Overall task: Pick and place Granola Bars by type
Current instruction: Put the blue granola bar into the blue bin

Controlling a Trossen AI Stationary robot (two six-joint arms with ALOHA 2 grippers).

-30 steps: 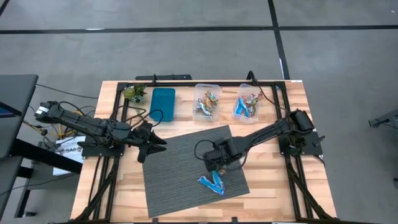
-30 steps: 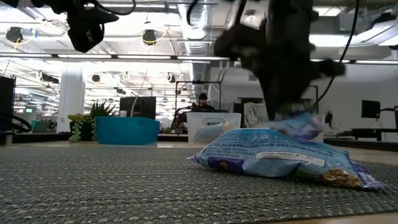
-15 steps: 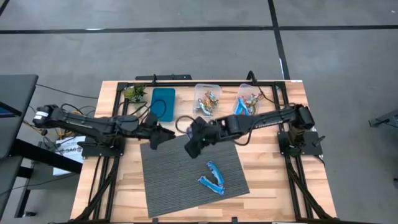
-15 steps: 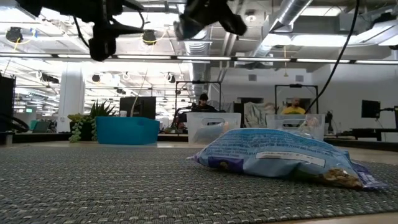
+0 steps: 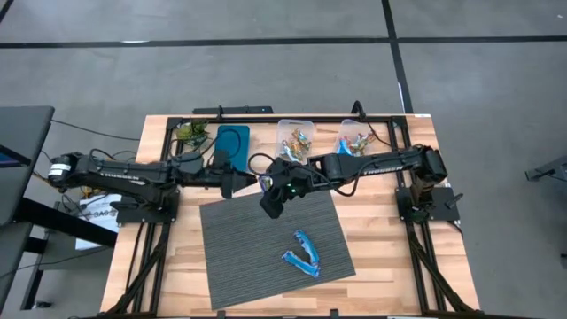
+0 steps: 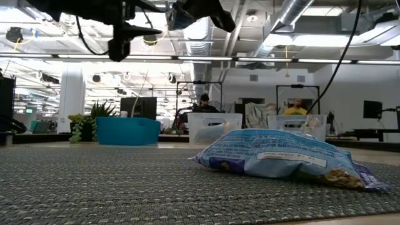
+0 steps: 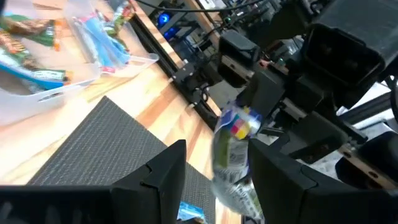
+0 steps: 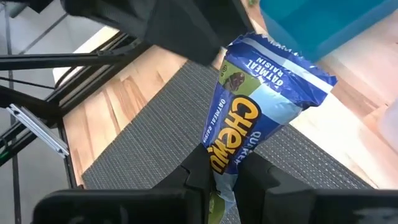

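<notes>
Overhead, right claw (image 5: 268, 200) pinches granola bar (image 8: 249, 112) (left claw (image 5: 232, 180) near).

Right wrist view. The right gripper (image 8: 221, 180) has its two dark fingers (image 8: 261, 177) closed on the lower end of a blue-and-white granola bar (image 8: 255, 118), which stands up from between them and leans slightly. Its wrapper carries yellow lettering reading "CHEWY", with "OATMEAL RAISIN" printed near the crimped upper end. Behind the bar lies a grey woven mat (image 8: 168, 137) on a light wooden table (image 8: 118, 106). A corner of a blue tray (image 8: 317, 18) shows near the bar's upper end. A second dark arm part (image 8: 161, 22) crosses beyond the bar, close to its upper end. Black frame rails (image 8: 37, 62) run along the table's edge.
</notes>
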